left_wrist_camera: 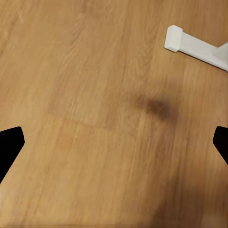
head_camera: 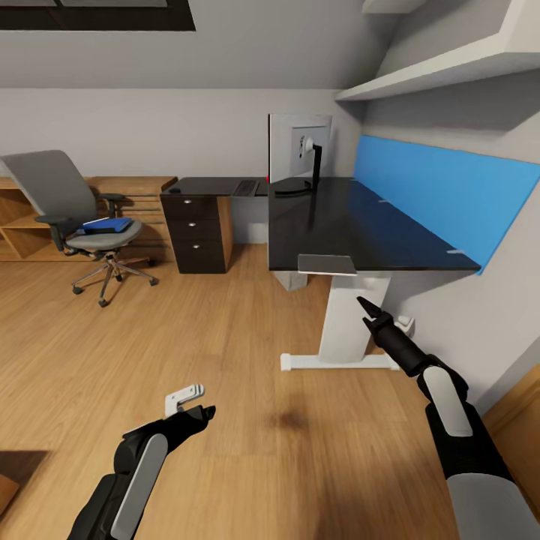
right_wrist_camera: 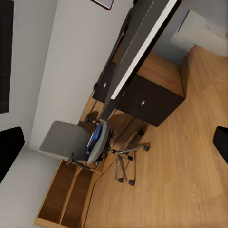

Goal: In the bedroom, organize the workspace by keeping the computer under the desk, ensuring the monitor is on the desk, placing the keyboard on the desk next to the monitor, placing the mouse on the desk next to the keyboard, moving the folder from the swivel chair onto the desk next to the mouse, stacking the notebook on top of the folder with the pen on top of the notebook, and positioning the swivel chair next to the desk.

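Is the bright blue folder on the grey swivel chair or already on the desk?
On the chair: the flat bright blue folder lies on the grey swivel chair's seat.

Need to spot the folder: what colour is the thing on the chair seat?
Bright blue folder, clearest in the head view.

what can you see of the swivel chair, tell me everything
The swivel chair is a grey upholstered office chair with a tall reclined back, oval black armrests and a chrome star base on wheels. It stands upright on the wood floor, left of the desk's drawer unit and apart from it, in front of a low wooden shelf. A flat blue folder lies on its seat. Neither gripper is near it.
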### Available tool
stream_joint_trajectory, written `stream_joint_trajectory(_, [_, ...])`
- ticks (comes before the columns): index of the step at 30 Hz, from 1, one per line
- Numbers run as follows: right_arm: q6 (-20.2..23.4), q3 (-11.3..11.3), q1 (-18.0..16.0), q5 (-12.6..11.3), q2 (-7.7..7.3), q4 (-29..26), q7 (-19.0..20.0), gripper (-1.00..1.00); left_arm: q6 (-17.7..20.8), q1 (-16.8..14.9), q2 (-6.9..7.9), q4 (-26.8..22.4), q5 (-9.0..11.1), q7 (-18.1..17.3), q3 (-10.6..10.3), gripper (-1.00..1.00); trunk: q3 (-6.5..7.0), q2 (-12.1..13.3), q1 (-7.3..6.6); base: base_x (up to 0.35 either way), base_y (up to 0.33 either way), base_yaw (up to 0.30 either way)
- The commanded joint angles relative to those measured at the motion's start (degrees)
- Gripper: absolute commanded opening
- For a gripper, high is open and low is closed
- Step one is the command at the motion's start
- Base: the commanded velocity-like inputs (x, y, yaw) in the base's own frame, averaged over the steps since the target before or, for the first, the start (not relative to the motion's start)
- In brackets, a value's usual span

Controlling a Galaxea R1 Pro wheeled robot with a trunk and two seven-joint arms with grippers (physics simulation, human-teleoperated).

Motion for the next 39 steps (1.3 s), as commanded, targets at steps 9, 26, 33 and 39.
stream_joint_trajectory(9, [0.3,-0.2,0.0,-0.3,2.51,-0.1,-3.1,1.0,-0.7,0.0,0.0,3.1,0.6,0.3,0.0,1.0,-0.05,0.0,-0.01,0.079,0.0,0.0])
stream_joint_trajectory(26, [0.4,-0.4,0.0,-0.3,3.03,-0.1,-3.6,1.0,-1.7,0.0,0.0,3.7,0.4,0.7,0.1,1.0,-0.05,0.0,-0.01,0.296,0.0,0.0])
stream_joint_trajectory(33, [0.4,-0.4,0.0,-0.3,3.03,-0.1,-3.6,1.0,-1.7,0.0,0.0,3.7,0.4,0.7,0.0,1.0,-0.05,0.0,-0.01,0.161,0.0,0.0])
stream_joint_trajectory(39, [0.4,-0.4,0.0,-0.3,3.03,-0.1,-3.6,1.0,-1.8,0.0,0.0,3.7,0.4,0.7,0.0,1.0,-0.05,0.0,-0.01,0.054,0.0,0.0])
